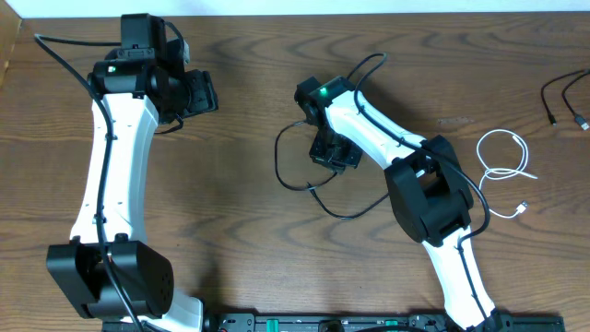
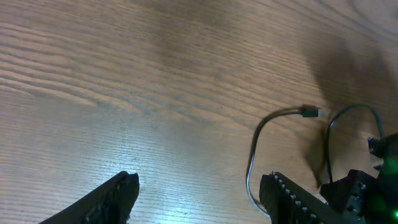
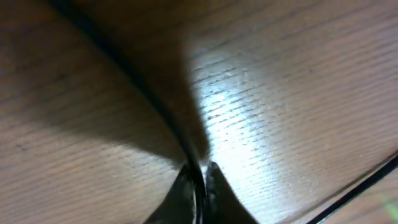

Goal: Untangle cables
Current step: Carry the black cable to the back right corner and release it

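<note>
The right wrist view alone shows the right gripper pinched shut on a thin black cable, the cord running away from the fingertips across the wood. From overhead the wrist hides this grip. There the same cable shows as loose loops lying to the left and near side of the gripper at the table's centre.

The left wrist view shows the left gripper with its fingers spread wide, empty, above bare wood, and the cable's plug end to its right.

The right arm reaches from the near edge toward far left. The left arm stretches far, wrist turned right.

A coiled white cable lies right of the right arm. Two more black cables rest at the far right edge, close together.
</note>
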You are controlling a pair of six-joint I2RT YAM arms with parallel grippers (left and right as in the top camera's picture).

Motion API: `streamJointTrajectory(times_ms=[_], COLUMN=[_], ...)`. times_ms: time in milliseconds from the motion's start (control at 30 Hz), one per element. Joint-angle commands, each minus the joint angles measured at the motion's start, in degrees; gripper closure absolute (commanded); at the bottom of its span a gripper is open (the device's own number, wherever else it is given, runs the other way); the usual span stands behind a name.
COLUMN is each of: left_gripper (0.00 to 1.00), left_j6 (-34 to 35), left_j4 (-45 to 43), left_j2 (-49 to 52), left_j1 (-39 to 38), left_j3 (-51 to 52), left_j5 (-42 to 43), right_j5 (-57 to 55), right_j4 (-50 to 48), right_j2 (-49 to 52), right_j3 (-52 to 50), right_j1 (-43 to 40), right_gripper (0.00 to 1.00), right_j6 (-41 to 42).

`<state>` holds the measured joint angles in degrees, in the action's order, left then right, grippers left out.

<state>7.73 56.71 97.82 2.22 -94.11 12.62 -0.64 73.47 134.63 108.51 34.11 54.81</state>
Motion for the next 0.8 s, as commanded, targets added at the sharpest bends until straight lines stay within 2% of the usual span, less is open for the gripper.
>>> streamJointTrajectory(times_ms=[0, 167, 433, 600, 767], left_gripper=[0.32, 0.32, 0.32, 0.32, 0.32], left_j6=[0.26, 0.28, 0.28, 0.28, 0.28], left_j4=[0.28, 0.28, 0.26, 0.24, 0.26], left_j2=[0.31, 0.31, 0.31, 0.31, 0.31], left_j1=[0.17, 0.17, 0.17, 0.17, 0.17], left_j3=[0.24, 0.24, 0.24, 0.24, 0.24], left_j5=[0.24, 0.24, 0.22, 0.22, 0.22], right_j5=[-4.63, -4.35, -4.39, -5.46, -10.10], right_j4=[0.00, 2.58, 4.90, 0.35, -7.85], right_j2=[0.48, -1.09, -6.40, -9.66, -12.37], right_j3=[0.31, 6.95, 30.25, 43.28, 49.70], right_j1=[-0.26, -3.50, -11.80, -18.45, -26.75], right_gripper=[0.99, 0.99, 0.99, 0.99, 0.99], right_j6=[-6.91, -16.04, -24.55, -27.69, -27.69])
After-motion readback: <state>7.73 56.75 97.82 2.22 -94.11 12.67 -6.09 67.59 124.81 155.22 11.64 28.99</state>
